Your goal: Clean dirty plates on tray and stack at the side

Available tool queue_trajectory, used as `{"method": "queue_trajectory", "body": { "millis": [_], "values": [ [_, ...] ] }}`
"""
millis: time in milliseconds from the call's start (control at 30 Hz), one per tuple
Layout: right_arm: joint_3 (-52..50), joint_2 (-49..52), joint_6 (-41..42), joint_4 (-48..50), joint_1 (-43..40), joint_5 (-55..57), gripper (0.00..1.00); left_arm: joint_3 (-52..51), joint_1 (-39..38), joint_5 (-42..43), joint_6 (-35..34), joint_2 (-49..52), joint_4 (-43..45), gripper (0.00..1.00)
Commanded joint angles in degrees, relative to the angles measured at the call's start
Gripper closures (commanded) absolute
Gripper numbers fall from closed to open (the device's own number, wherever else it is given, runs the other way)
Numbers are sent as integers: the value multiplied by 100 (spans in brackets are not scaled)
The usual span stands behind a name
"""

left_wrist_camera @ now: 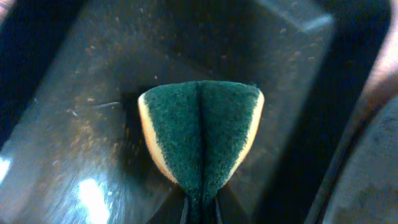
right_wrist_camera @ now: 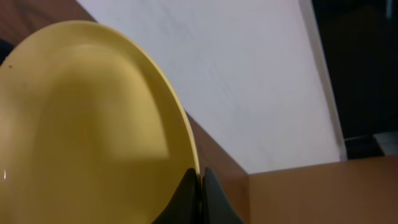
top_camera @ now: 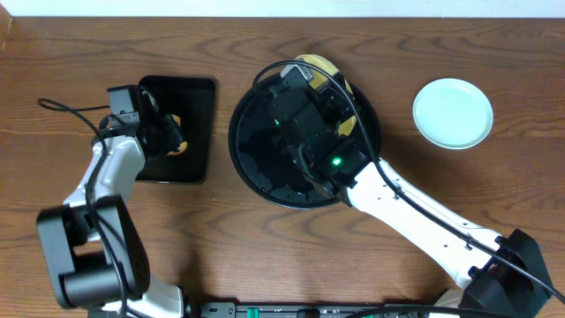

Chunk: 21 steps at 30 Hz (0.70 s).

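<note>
Yellow plate (top_camera: 320,64) mostly hidden under right arm (top_camera: 406,199), tray (top_camera: 252,148) partly covered, sponge (left_wrist_camera: 200,130) base cut off

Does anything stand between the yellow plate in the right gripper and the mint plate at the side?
Nothing visible does. The right gripper holds the yellow plate over the far edge of the tray. The mint plate lies apart on the table.

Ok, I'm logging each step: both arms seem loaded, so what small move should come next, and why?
Probably carry the sponge across to the yellow plate and wipe it. The left gripper pinches the sponge over the rectangular tray; the right gripper holds the plate by its rim, tilted, over the round tray.
</note>
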Motion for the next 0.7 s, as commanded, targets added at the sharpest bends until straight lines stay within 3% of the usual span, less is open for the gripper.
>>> {"method": "queue_trajectory", "body": {
  "millis": [0, 133, 333, 533, 667],
  "values": [
    [74, -46, 627, -199, 33, -118, 99, 7, 22, 9, 138, 188, 129, 92],
    [74, -46, 1235, -505, -87, -671, 99, 7, 22, 240, 236, 146, 313, 92],
    [74, -46, 2277, -1231, -498, -1989, 99, 7, 22, 1266, 330, -348, 588, 92],
    [68, -46, 3829, -2505, -1239, -4487, 99, 7, -181, 1486, 328, -1178, 627, 92],
    [-39, -46, 4190, -2719, -1687, -5727, 99, 7, -695, 1484, 330, -1403, 708, 92]
  ]
}}
